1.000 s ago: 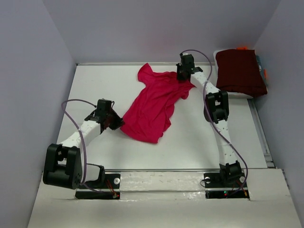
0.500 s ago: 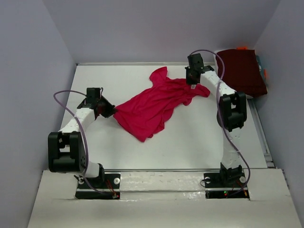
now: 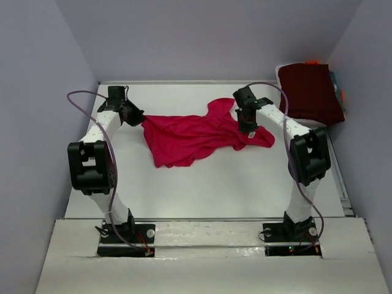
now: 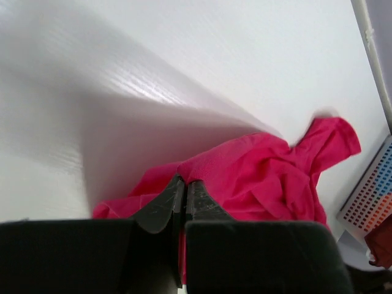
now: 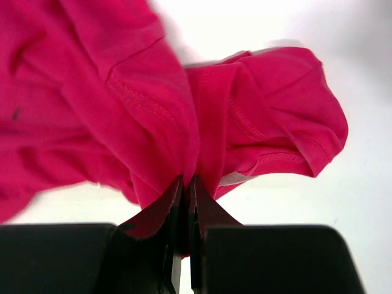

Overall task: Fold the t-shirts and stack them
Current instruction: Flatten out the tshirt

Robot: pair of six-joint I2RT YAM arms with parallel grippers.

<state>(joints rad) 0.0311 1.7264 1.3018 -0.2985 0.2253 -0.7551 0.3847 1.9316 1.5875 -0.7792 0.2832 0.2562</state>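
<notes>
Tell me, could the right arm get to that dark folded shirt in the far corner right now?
Probably, but not freely. The dark shirt lies close beside that arm with nothing between, yet the right hand is clamped on the pink shirt and must let go first.

Pink shirt (image 3: pixel 190 138) strung wide!
Left gripper (image 3: pixel 136 116) pinches the nine o'clock end, right gripper (image 3: pixel 247 119) the three; maroon shirt (image 3: pixel 309 92) folded at two o'clock.
</notes>
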